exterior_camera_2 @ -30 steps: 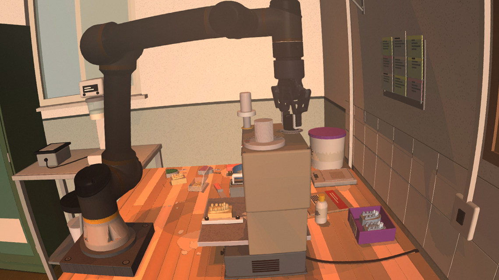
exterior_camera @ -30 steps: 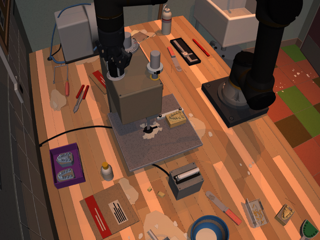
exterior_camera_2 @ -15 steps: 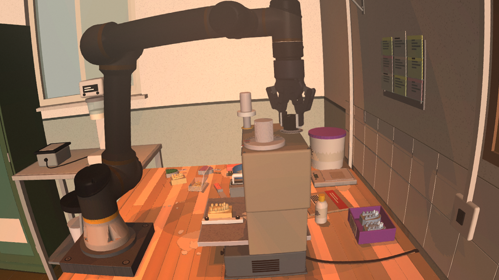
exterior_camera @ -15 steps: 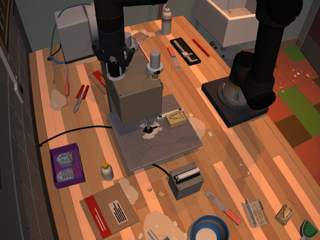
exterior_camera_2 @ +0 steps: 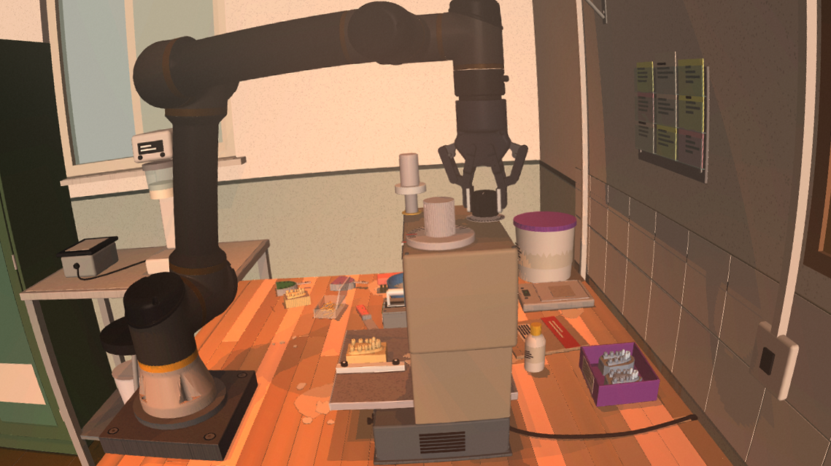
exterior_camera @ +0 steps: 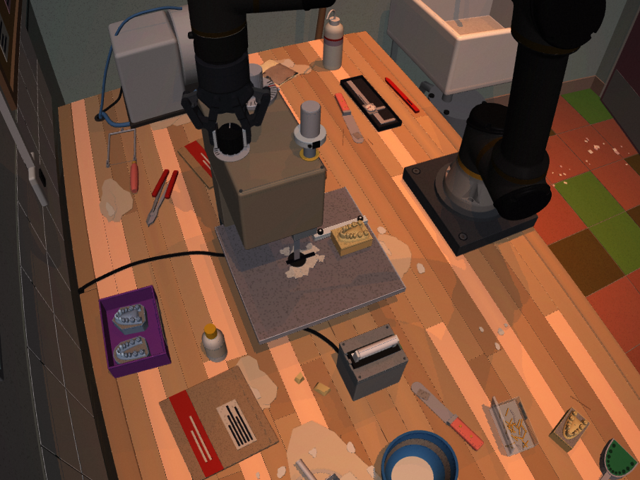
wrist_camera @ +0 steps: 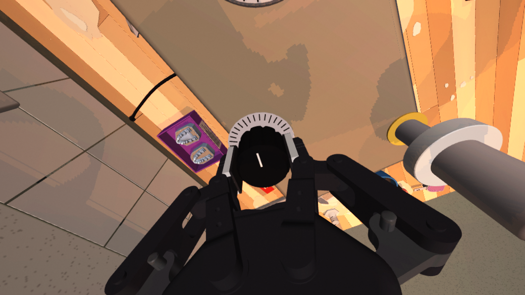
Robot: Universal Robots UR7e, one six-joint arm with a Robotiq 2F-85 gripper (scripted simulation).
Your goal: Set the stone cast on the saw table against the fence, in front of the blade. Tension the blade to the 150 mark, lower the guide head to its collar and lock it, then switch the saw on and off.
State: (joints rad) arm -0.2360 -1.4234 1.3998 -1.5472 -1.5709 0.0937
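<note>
The stone cast [exterior_camera: 352, 236] [exterior_camera_2: 365, 352] sits on the grey saw table against the white fence [exterior_camera: 339, 229], to the right of the blade slot [exterior_camera: 296, 258]. On top of the tan saw housing, a black knob [exterior_camera: 230, 138] [exterior_camera_2: 485, 202] [wrist_camera: 261, 161] with a white pointer line stands inside a ring of scale marks. My gripper [exterior_camera: 230, 135] [exterior_camera_2: 485, 195] [wrist_camera: 260, 158] comes straight down on this knob, and its fingers are clamped on the knob's two sides. The grey guide post with its white collar [exterior_camera: 310, 132] [exterior_camera_2: 410, 183] [wrist_camera: 451, 148] rises beside it over a yellow ring. A larger pale dial [exterior_camera_2: 439, 223] sits on the housing's other end.
A purple tray [exterior_camera: 134, 330] [exterior_camera_2: 618, 372] [wrist_camera: 191, 145] with two silver casts lies left of the saw by the wall. A grey switch box [exterior_camera: 371, 366] sits in front of the table, a small bottle [exterior_camera: 213, 341] to its left. Pliers, knives and a blue bowl [exterior_camera: 418, 457] are scattered around.
</note>
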